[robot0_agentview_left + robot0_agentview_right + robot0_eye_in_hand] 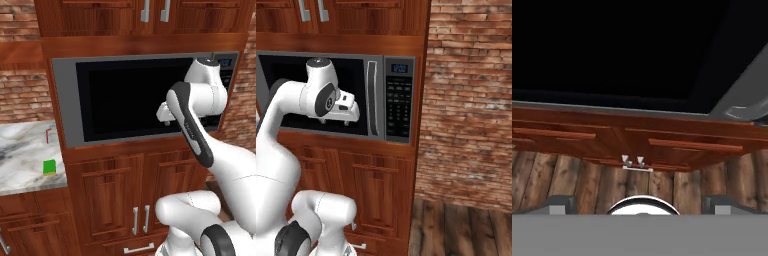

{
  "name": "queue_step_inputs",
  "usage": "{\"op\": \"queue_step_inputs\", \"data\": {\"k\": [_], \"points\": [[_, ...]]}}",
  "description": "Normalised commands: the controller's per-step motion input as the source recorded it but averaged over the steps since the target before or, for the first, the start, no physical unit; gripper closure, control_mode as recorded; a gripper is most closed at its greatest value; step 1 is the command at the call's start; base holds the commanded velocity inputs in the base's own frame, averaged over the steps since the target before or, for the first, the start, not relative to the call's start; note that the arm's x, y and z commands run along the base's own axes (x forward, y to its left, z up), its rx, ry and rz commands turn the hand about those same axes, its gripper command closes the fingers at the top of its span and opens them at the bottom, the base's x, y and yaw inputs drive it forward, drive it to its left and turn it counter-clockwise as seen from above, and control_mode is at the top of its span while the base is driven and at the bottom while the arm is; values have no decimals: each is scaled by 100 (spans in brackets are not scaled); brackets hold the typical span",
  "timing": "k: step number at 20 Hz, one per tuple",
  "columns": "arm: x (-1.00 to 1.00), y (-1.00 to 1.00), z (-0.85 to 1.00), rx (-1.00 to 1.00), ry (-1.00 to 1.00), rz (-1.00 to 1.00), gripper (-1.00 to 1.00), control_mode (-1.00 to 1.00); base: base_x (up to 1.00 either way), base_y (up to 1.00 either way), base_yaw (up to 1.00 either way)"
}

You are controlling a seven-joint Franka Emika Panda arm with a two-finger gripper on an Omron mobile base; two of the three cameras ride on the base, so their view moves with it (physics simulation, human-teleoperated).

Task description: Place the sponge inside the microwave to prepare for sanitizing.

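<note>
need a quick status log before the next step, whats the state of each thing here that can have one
microwave: door shut, blue display lit
sponge: lying flat on the marble counter, untouched
gripper: open, empty, in front of the microwave door
red stick: lying on the counter behind the sponge
lower cabinet doors: shut

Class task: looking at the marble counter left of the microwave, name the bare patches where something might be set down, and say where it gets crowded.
The counter is bare across its left and middle, bordered by the brick wall behind. Its right edge, beside the microwave, is busier: the sponge lies near the front, the thin red stick further back. A small gap separates them.
</note>
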Motion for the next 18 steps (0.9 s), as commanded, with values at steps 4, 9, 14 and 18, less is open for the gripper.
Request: {"op": "queue_step_inputs", "data": {"k": [4,9,14,18], "points": [[-39,-10,2,0,-6,-7,-100,-100,0,0,0],[0,-54,25,0,0,-2,-100,-100,0,0,0],[15,-63,21,0,0,0,-100,-100,0,0,0],[10,-55,4,0,0,0,-100,-100,0,0,0]]}}
